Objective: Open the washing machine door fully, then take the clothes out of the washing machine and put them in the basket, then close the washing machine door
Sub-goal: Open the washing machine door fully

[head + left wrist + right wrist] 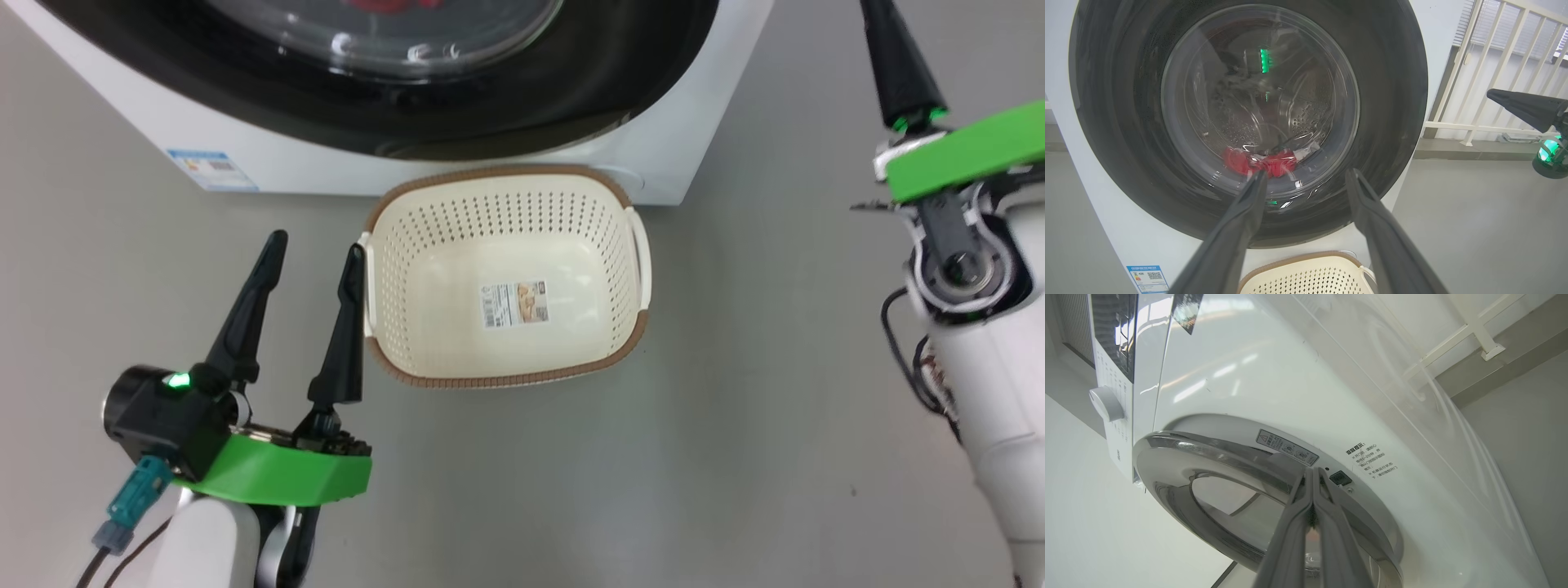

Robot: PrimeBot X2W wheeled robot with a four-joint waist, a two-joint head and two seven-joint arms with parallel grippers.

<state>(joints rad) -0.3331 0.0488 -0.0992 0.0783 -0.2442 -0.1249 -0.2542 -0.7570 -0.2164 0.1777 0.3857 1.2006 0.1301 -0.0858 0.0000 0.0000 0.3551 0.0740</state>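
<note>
The door (pixel 1392 122) of the washing machine (pixel 326 163) looks shut or close to it, with the red clothes (pixel 1257 161) lying low in the drum behind the glass, so the opening step appears not yet done. The right hand (pixel 1312 473) has its two fingers pressed flat together with nothing between them, and they point at the machine's front just beside the shiny edge ring. Whether the tips touch that edge I cannot tell. Closed fingers can only pry or hook, so the likeliest failure is that they skid off the smooth, curved rim, leaving the door latched or scraping the white front panel. A weak pull could also leave the door only half open, which would crowd any reach into the drum. The left hand (pixel 317 245) is spread wide and holds nothing. It hovers low, just beside the left end of the basket (pixel 506 380), and looks straight at the glass. If the door swings out toward that side, it may strike those open fingers. The basket sits on the floor (pixel 653 474) tight against the machine, below the door. A low sweep of either arm could knock it away, and clothes dropped later would then land on the floor.
</note>
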